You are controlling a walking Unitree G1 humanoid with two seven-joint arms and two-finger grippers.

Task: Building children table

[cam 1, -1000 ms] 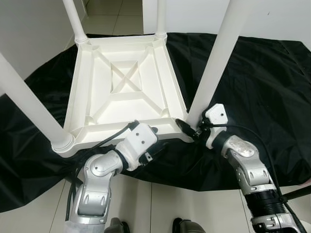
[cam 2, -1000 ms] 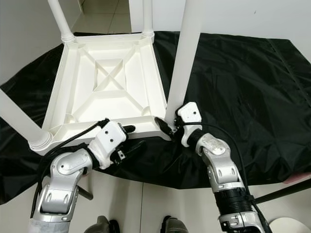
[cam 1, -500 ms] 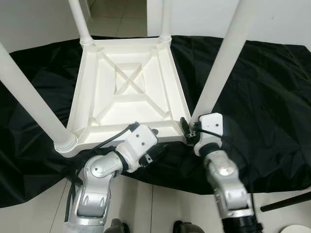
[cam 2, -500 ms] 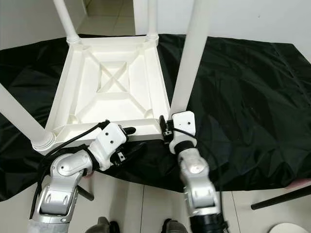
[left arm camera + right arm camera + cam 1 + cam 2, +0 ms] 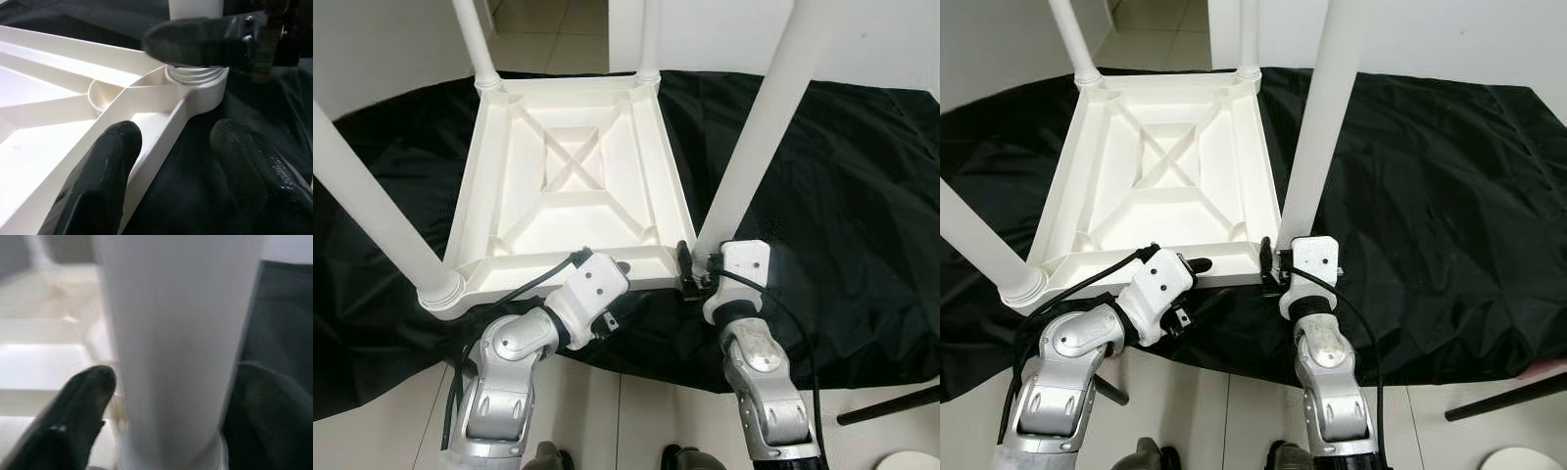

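Left eye view: upturned white table (image 5: pixel 573 186) on black sheet (image 5: pixel 842 176), legs up; right gripper (image 5: pixel 695 269) clasping near-right leg (image 5: pixel 754 127) at its base.

Left wrist view: left gripper (image 5: pixel 171 161) unclenched, straddling the table's edge rail.

Right wrist view: leg between both fingers (image 5: pixel 83 401), upright.

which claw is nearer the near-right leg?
Right. The right claw straddles the leg at its base; the left claw straddles the table rim beside that corner.
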